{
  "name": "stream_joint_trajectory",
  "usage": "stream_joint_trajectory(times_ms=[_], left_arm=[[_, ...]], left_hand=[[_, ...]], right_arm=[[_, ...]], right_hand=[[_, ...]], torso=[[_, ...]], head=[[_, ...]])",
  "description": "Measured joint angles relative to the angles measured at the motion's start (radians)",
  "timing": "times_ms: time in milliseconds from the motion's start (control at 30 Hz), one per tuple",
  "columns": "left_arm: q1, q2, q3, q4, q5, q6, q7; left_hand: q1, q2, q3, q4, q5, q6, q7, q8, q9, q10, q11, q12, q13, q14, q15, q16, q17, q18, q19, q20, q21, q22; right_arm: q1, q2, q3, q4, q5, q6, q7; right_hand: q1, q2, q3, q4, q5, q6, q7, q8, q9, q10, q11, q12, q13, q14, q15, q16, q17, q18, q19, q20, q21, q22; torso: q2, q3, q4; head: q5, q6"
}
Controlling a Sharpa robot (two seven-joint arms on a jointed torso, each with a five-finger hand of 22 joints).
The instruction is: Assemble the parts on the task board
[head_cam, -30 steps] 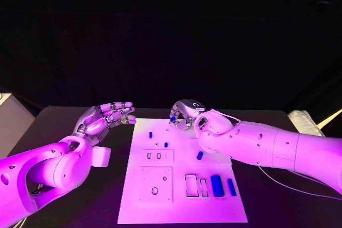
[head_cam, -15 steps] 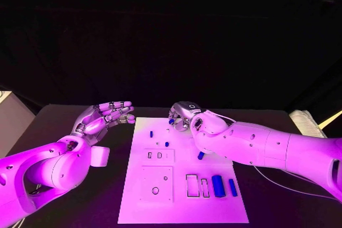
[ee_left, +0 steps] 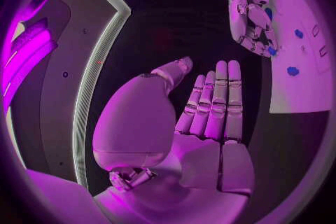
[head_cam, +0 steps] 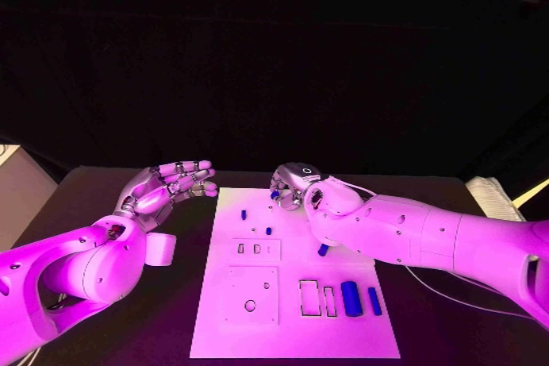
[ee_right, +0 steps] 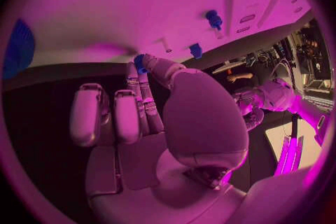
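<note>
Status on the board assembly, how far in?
Early. Done: small blue pegs stand near the task board's far end. In hand: the right hand pinches a small blue part there. Left: two blue bars lie beside empty slots, another piece loose mid-board. The left hand hangs open beside the board.

matt white task board (head_cam: 258, 302); glossy blue parts (head_cam: 350, 298), smooth glossy arms (head_cam: 458, 237)

Right hand (head_cam: 294, 185), small blue part (head_cam: 276, 193) pinched in fingertips, is held still over task board (head_cam: 293, 318) far end.
</note>
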Motion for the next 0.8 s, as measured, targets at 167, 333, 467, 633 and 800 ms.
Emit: stream_joint_trajectory(times_ms=[167, 333, 467, 633, 800], left_arm=[[0.001, 0.0, 0.0, 0.0, 0.0, 0.0, 0.0], [0.002, -0.001, 0.0, 0.001, 0.0, 0.0, -0.001], [0.002, -0.002, 0.0, 0.001, 0.0, 0.001, -0.001], [0.003, -0.007, 0.0, 0.0, 0.0, 0.002, -0.002], [0.003, -0.014, 0.0, -0.001, 0.0, 0.002, -0.002]], left_hand=[[0.0, 0.0, 0.0, 0.0, 0.0, 0.0, 0.0, 0.0, 0.0, 0.0, 0.0, 0.0, 0.0, 0.0, 0.0, 0.0, 0.0, 0.0, 0.0, 0.0, 0.0, 0.0], [0.0, 0.0, 0.0, 0.0, 0.0, 0.0, 0.0, 0.0, 0.0, 0.0, 0.0, 0.0, 0.0, 0.0, 0.0, 0.0, 0.0, 0.0, 0.0, 0.0, 0.0, 0.0], [0.0, 0.0, 0.0, 0.0, 0.0, 0.0, 0.0, 0.0, 0.0, 0.0, 0.0, 0.0, 0.0, 0.0, 0.0, 0.0, 0.0, 0.0, 0.0, 0.0, 0.0, 0.0], [0.0, 0.0, 0.0, 0.0, 0.0, 0.0, 0.0, 0.0, 0.0, 0.0, 0.0, 0.0, 0.0, 0.0, 0.0, 0.0, 0.0, 0.0, 0.0, 0.0, 0.0, 0.0], [0.0, 0.0, 0.0, 0.0, 0.0, 0.0, 0.0, 0.0, 0.0, 0.0, 0.0, 0.0, 0.0, 0.0, 0.0, 0.0, 0.0, 0.0, 0.0, 0.0, 0.0, 0.0]], right_arm=[[0.0, 0.005, 0.0, -0.007, 0.0, 0.006, 0.0], [-0.001, 0.006, -0.001, -0.012, 0.001, 0.019, 0.003], [-0.001, -0.01, -0.001, -0.001, 0.002, 0.021, 0.005], [-0.001, -0.066, 0.0, 0.055, 0.005, 0.017, 0.006], [-0.001, -0.149, 0.003, 0.141, 0.01, 0.007, 0.006]], right_hand=[[0.0, 0.0, 0.0, 0.0, 0.0, -0.004, 0.004, 0.0, 0.0, 0.0, 0.0, 0.002, 0.0, 0.0, 0.0, 0.0, -0.007, 0.0, -0.009, 0.001, -0.017, -0.016], [-0.035, -0.036, 0.006, 0.01, 0.004, -0.081, 0.035, -0.04, 0.006, -0.078, 0.031, -0.05, -0.013, -0.004, 0.023, -0.041, -0.079, 0.011, -0.08, 0.02, -0.123, -0.142], [-0.005, -0.04, -0.185, 0.026, -0.014, -0.177, 0.046, -0.098, -0.011, -0.237, 0.051, -0.067, -0.022, -0.078, 0.041, -0.19, -0.292, 0.063, -0.21, 0.044, -0.355, -0.396], [0.153, -0.023, -0.434, 0.162, 0.021, -0.193, 0.037, -0.112, -0.012, -0.318, 0.059, -0.001, -0.022, -0.104, 0.043, -0.248, -0.397, 0.078, -0.215, 0.041, -0.476, -0.506], [0.179, -0.028, -0.449, 0.207, 0.029, -0.187, 0.042, -0.112, -0.012, -0.313, 0.052, 0.027, -0.022, -0.088, 0.039, -0.235, -0.388, 0.078, -0.19, 0.038, -0.471, -0.486]], torso=[[0.001, -0.0005, 0.0002], [0.001, -0.0005, -0.0001], [0.001, -0.0004, -0.0006], [0.001, 0.0005, -0.0016], [0.0, 0.0012, -0.0039]], head=[[0.001, 0.002], [0.002, 0.003], [0.003, 0.002], [0.005, 0.001], [0.008, 0.004]])
